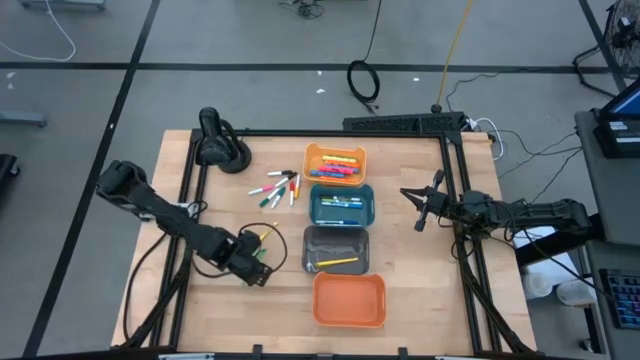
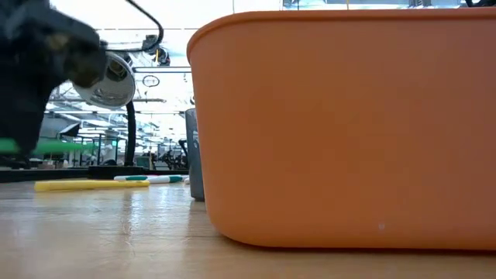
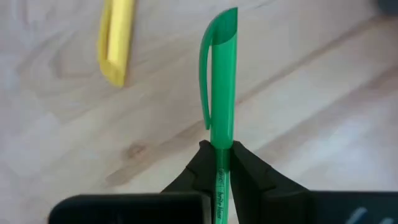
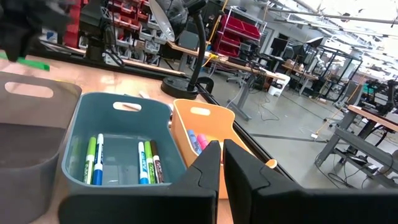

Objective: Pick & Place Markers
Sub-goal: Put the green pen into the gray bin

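Observation:
My left gripper (image 3: 222, 163) stands near the table's left front, beside the grey bin (image 1: 336, 250), and is shut on a green marker (image 3: 222, 81). A yellow marker (image 3: 116, 43) lies flat on the wood just past it. Several more loose markers (image 1: 277, 187) lie flat on the table farther back. The teal bin (image 4: 118, 146) and the light orange bin (image 1: 336, 165) hold several markers. Another yellow marker (image 1: 335, 262) lies in the grey bin. My right gripper (image 4: 222, 163) waits shut at the table's right side, level, touching nothing. My left gripper pinches the green marker's barrel (image 3: 222, 152), just behind the capped end, between its two fingers. The fingers (image 3: 249, 168) come from above, pointing steeply down, and lie across the marker. The marker (image 2: 39, 146) sits about level and clear of the table.
Four bins stand in a row down the table's middle, and the orange bin (image 1: 349, 298) is nearest the front edge. A black lamp-like stand (image 1: 218, 140) stands at the back left. Bare wood lies left of and in front of my left gripper (image 1: 256, 265).

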Robot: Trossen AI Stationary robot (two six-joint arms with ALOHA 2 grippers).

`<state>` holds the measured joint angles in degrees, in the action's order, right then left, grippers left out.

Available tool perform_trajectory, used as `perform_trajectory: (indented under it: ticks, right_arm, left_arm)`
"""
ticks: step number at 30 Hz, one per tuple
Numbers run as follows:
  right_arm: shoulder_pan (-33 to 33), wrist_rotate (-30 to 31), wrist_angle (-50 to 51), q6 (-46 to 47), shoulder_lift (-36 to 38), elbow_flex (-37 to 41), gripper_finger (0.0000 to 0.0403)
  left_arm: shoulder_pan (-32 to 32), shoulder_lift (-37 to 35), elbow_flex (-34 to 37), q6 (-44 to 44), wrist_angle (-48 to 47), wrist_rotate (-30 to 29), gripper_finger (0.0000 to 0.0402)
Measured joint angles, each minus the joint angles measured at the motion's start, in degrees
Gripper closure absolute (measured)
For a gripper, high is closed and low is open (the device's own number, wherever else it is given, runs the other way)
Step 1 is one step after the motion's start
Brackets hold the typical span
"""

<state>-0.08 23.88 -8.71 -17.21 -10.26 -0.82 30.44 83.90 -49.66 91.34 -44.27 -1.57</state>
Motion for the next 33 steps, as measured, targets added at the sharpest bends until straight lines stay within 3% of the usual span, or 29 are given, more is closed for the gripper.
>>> perform_trajectory:
  ticks: [8,18,25,28,33]
  right_arm:
    - [0.0,0.0,0.0,0.0,0.0,0.0,0.0392]
    - [0.0,0.0,0.0,0.0,0.0,0.0,0.0392]
    - [0.0,0.0,0.0,0.0,0.0,0.0,0.0392]
    - [0.0,0.0,0.0,0.0,0.0,0.0,0.0392]
    - [0.0,0.0,0.0,0.0,0.0,0.0,0.0392]
  left_arm:
    - [-2.2,-3.2,-7.7,-12.7,-0.6,-6.5,0.0376]
    - [-10.0,-3.3,-17.9,-39.4,2.7,-10.6,0.0377]
    - [-16.3,-1.6,-20.8,-61.3,13.7,-7.7,0.0377]
    - [-19.1,1.7,-24.6,-65.6,13.4,-3.1,0.0377]
    - [-21.4,10.0,-33.6,-72.7,7.3,-1.1,0.0377]
